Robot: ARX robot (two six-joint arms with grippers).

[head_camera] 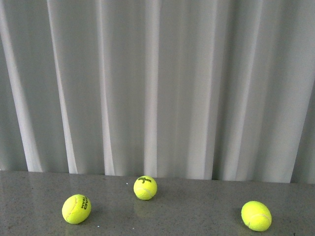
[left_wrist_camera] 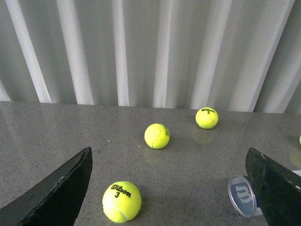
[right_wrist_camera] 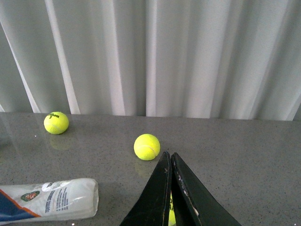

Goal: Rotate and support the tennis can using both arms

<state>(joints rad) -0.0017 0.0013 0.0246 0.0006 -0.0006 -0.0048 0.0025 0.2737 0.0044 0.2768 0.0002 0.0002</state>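
The tennis can (right_wrist_camera: 47,200) lies on its side on the grey table in the right wrist view, with its clear end and its white, navy and orange label showing. My right gripper (right_wrist_camera: 168,153) is shut and empty. In the left wrist view the can's round end (left_wrist_camera: 241,196), silver-rimmed with a white W, sits close to one finger (left_wrist_camera: 277,188) of my left gripper (left_wrist_camera: 168,153). That gripper is open wide and holds nothing. The front view shows neither the can nor the arms.
Five yellow-green tennis balls (head_camera: 76,209) (head_camera: 145,188) (head_camera: 256,216) lie loose on the table (head_camera: 197,206). One ball (left_wrist_camera: 122,201) rests between my left fingers, another (right_wrist_camera: 146,147) just beyond my right fingertips. A white curtain (head_camera: 157,83) hangs along the table's far edge.
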